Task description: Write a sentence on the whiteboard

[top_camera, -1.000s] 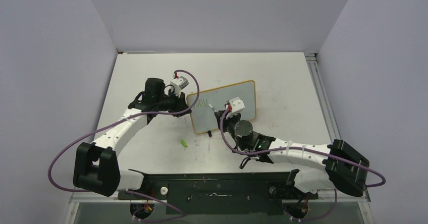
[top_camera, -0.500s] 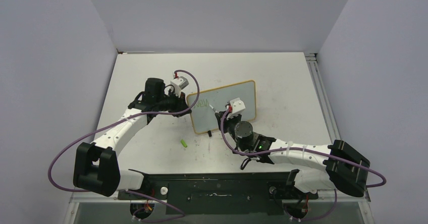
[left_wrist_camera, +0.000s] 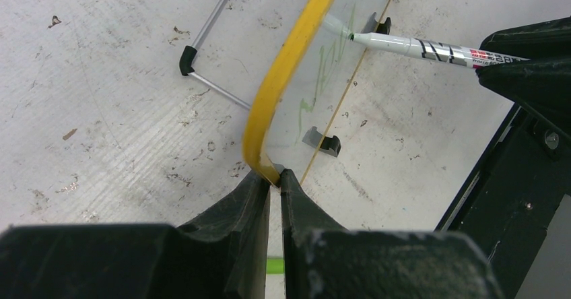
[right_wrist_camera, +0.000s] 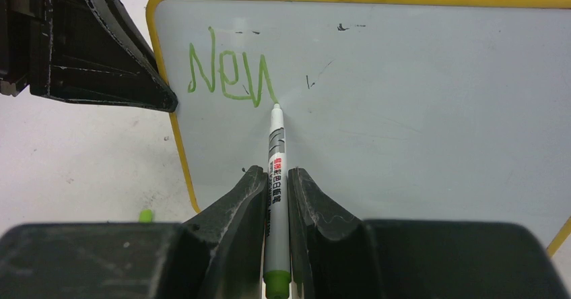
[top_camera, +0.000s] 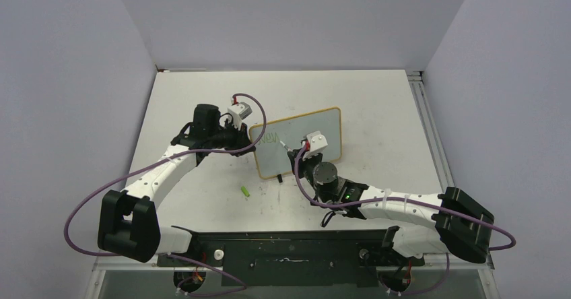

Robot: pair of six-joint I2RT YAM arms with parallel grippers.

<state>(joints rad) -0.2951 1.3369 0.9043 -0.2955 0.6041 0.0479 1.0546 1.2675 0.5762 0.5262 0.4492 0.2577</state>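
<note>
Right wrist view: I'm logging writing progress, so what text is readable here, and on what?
"New": green handwriting at the upper left of the whiteboard.
Print on the marker barrel: red and black characters, too small to read.
No other text is visible.

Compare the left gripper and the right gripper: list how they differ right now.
1. The left gripper pinches the whiteboard by its yellow frame at the left edge; the right gripper clamps a marker.
2. The left gripper meets the board edge-on; the right gripper faces its writing surface, with the marker tip at the end of the green writing.
Shared: both have black fingers and both are shut on something.
</note>
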